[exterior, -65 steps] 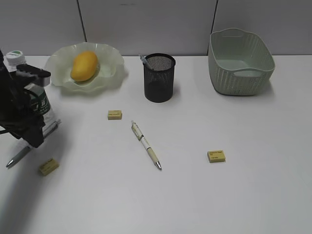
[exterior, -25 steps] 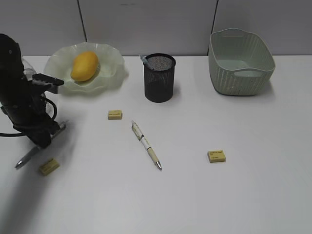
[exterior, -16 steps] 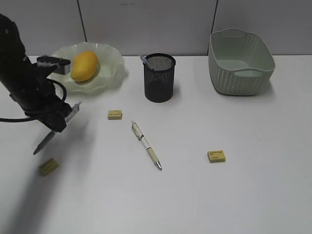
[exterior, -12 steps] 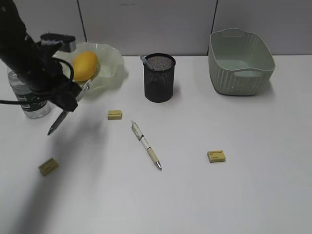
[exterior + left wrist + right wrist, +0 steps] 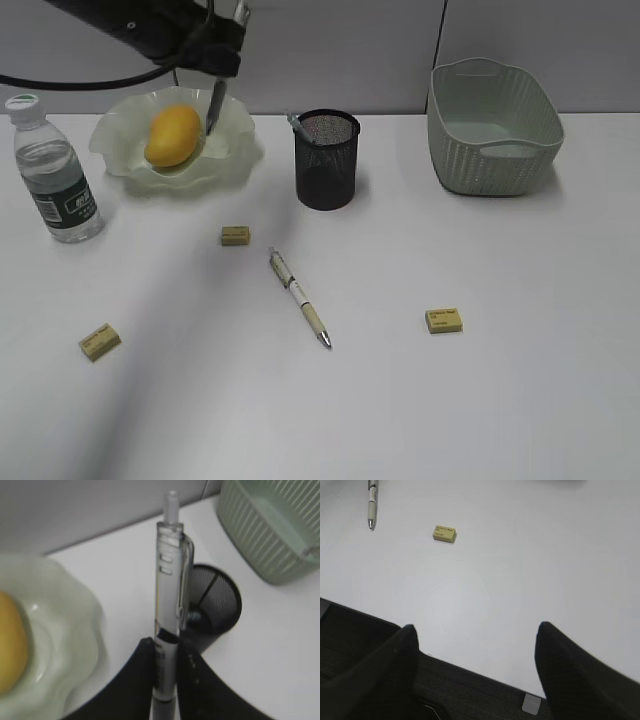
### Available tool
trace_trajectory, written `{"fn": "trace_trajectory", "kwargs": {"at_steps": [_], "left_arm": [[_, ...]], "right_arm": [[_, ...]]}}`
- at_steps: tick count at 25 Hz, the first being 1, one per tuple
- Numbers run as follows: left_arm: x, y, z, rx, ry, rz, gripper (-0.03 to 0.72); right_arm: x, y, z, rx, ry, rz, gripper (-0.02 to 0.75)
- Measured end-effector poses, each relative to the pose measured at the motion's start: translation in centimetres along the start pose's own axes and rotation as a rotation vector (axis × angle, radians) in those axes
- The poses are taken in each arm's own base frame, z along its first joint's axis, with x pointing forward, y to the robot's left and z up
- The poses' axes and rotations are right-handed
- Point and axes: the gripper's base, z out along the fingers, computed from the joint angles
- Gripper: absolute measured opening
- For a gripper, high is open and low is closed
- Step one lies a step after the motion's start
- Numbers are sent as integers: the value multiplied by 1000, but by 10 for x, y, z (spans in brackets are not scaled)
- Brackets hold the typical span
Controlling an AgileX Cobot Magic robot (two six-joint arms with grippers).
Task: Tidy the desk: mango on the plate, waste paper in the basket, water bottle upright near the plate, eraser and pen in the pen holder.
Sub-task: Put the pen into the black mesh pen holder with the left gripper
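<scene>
The left claw is raised high above the plain white counter, its two black fingers pinched on a clear-barrelled click pen that hangs over the wavy-rimmed translucent green plate. A smooth yellow-orange mango lies on that plate. The black wire-mesh pen holder stands just right of the plate, and the clear bottle with a dark green label stands upright to the plate's left. A cream pen and three small yellowish erasers lie loose on the counter. The deep pale green woven basket sits at the back right. The right claw hovers high with its fingers spread wide, holding nothing.
</scene>
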Motion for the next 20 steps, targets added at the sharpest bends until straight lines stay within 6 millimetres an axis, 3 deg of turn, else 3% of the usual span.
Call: {"fn": "trace_trajectory", "kwargs": {"at_steps": [9, 20], "left_arm": [[-21, -42, 16, -21, -295, 50, 103], [-11, -59, 67, -70, -479, -85, 103]], "right_arm": [[0, 0, 0, 1, -1, 1, 568], [0, 0, 0, 1, 0, 1, 568]]}}
